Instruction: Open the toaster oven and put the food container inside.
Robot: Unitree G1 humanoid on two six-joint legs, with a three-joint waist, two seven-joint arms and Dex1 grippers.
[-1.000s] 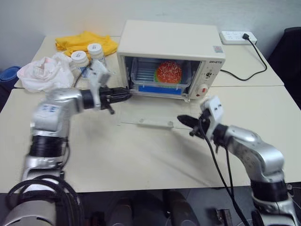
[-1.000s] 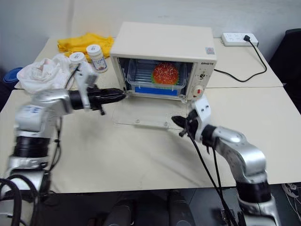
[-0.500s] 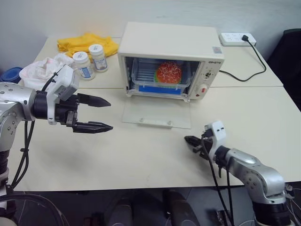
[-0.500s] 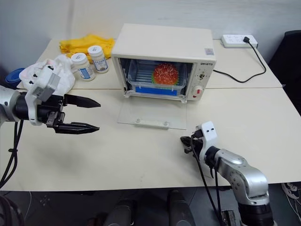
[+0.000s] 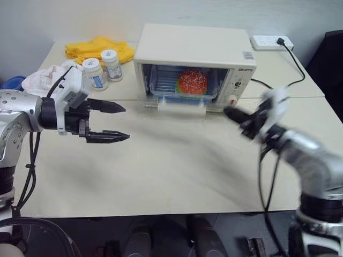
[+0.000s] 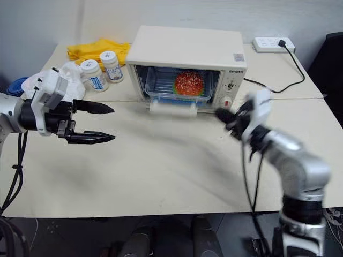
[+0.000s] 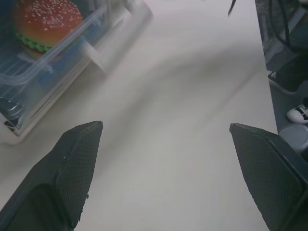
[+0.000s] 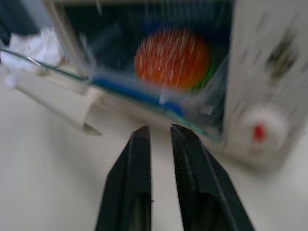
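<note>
Pale beige table (image 5: 161,176) (seamed) against a plain wall (image 5: 80,16)

Before me spread two pale beige rectangular tables (image 5: 161,176) pushed edge to edge, a seam running between them. Behind them stands a plain grey-white wall (image 5: 80,19). Past the near table edge I see dark floor (image 6: 161,235).

Place: lab or office test bench
Surface: plain beige tables (image 5: 161,176) pushed together
Wall: bare white, behind the oven (image 5: 194,59)
Power: white strip (image 5: 271,42), right of the oven
Clutter: jars (image 5: 102,68), yellow cloth (image 5: 96,48), left of the oven
</note>
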